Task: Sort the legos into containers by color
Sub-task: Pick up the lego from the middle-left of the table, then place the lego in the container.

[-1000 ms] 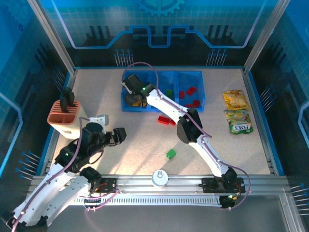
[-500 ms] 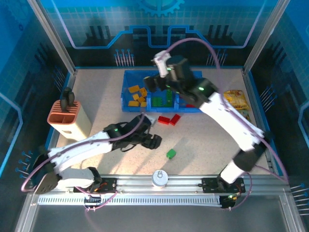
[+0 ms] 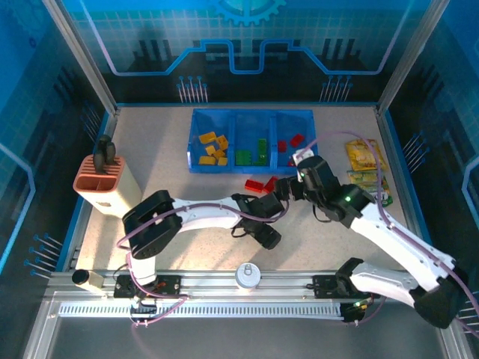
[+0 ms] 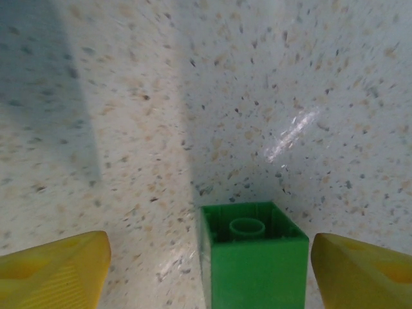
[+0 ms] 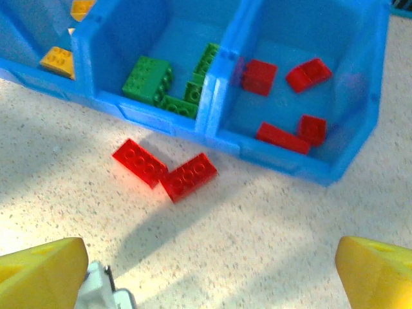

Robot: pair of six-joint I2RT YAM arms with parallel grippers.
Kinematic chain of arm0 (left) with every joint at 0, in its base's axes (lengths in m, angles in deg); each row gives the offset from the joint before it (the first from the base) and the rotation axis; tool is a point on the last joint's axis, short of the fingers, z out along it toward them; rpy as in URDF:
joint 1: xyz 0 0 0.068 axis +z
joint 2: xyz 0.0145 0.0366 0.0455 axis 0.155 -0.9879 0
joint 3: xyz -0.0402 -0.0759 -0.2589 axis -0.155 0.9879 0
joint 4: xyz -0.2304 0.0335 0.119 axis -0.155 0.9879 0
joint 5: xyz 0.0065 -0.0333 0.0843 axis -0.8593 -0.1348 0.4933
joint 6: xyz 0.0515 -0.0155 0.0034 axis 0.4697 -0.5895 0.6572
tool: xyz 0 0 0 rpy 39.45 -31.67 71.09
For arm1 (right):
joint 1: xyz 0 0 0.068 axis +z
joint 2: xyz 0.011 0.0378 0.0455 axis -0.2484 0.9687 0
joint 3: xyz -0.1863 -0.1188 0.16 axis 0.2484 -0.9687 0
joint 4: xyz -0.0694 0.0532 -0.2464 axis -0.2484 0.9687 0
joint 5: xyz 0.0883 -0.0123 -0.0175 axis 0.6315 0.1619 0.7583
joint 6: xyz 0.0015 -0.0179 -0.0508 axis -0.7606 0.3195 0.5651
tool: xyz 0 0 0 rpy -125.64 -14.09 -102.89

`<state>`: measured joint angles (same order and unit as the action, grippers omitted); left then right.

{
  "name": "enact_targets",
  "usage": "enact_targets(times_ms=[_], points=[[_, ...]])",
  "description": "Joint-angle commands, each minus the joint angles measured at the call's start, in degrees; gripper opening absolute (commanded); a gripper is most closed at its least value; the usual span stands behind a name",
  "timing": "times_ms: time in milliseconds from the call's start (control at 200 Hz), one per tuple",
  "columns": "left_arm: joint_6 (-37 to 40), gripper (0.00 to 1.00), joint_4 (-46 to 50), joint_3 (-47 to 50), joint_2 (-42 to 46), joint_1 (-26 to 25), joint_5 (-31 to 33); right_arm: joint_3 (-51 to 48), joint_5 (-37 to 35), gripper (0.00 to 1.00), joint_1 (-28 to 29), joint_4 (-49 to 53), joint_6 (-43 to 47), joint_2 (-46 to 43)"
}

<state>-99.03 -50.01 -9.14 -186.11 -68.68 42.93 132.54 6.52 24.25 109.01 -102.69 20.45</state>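
A green lego [image 4: 254, 257] stands on the table between my left gripper's [image 4: 210, 265] yellow fingers [image 4: 51, 270]; the jaws are open, the right finger close beside the brick and the left one well apart. From above, the left gripper [image 3: 264, 229] covers that brick. My right gripper [image 5: 209, 277] is open and empty, hovering short of two red legos [image 5: 138, 161] [image 5: 188, 176] that lie touching in front of the blue containers [image 5: 222, 138]. In the top view the right gripper [image 3: 284, 190] is beside the red legos [image 3: 260, 184]. The containers [image 3: 234, 127] hold yellow, green and red bricks, left to right.
A salmon-orange holder [image 3: 105, 183] with black utensils stands at the left. Two snack packets [image 3: 364, 155] [image 3: 369, 188] lie at the right. A white can sits at the front rail. Blue walls edge the table.
My left arm has reached right and come down over the green lego. My right arm has pulled back from above the containers toward the two red legos.
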Motion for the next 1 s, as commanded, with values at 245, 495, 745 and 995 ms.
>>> enact_targets(times_ms=[245, 495, 745, 995], points=[[2.74, 0.36, 3.59, -5.89, -4.56, -0.18, 1.62, -7.49, 0.61, 1.0, -0.88, 1.6, -5.41, -7.74], [1.96, 0.28, -1.8, -9.08, -0.79, 8.74, -2.57, -9.66, -4.46, 0.99, -1.04, 4.13, -10.58, -10.03], [1.13, 0.26, -2.72, -22.71, -1.77, 16.91, -0.93, -18.45, -1.05, 0.97, -0.85, 5.65, -19.39, -12.88], [0.99, 0.26, 1.06, -38.34, -10.53, 22.21, 1.47, -27.59, 4.18, 0.96, 0.55, 1.39, -24.08, -15.75]])
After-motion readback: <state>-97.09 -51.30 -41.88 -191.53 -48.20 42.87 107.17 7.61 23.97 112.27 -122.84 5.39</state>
